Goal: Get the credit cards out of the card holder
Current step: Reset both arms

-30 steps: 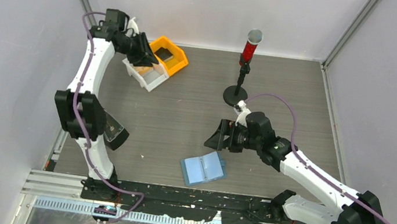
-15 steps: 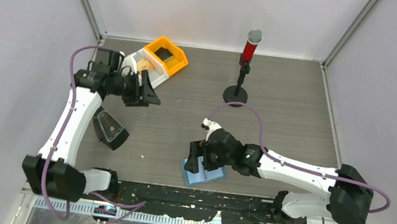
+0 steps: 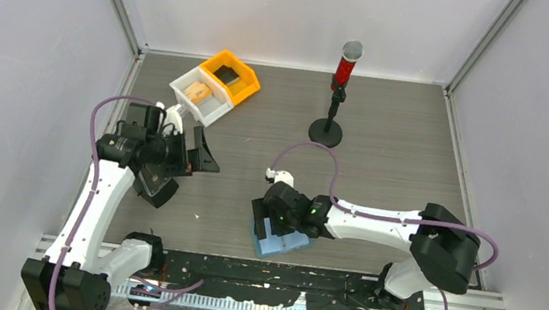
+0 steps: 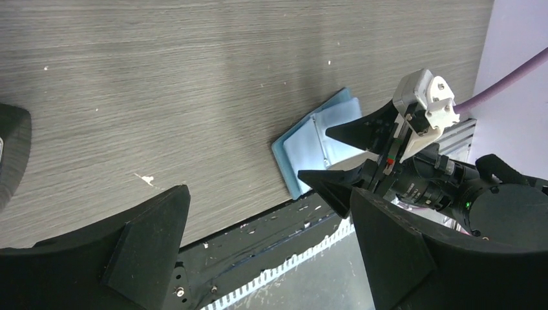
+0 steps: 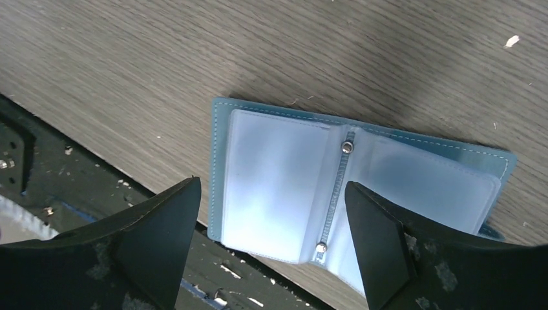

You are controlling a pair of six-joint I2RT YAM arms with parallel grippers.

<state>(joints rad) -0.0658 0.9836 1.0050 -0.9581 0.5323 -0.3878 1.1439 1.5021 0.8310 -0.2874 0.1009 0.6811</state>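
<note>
Top view: left gripper [image 3: 206, 155] spread wide, empty. Well beyond it, orange-tan card [image 3: 199, 94] lies in the white bin [image 3: 184, 84] and dark card [image 3: 227, 75] in the orange bin [image 3: 249, 79]. Right gripper [image 3: 261, 216] stands over the card holder [image 3: 290, 243].
Left wrist view: card holder ahead of the fingers, well apart.
Right wrist view: fingers spread wide, nothing clamped; card holder lies opened flat between them.

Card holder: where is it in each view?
Top external: card holder low centre, under the right gripper.
Left wrist: card holder right of centre.
Right wrist: card holder centre, open, framed by fingers.
Shared landmark: black rail beside it.
</note>
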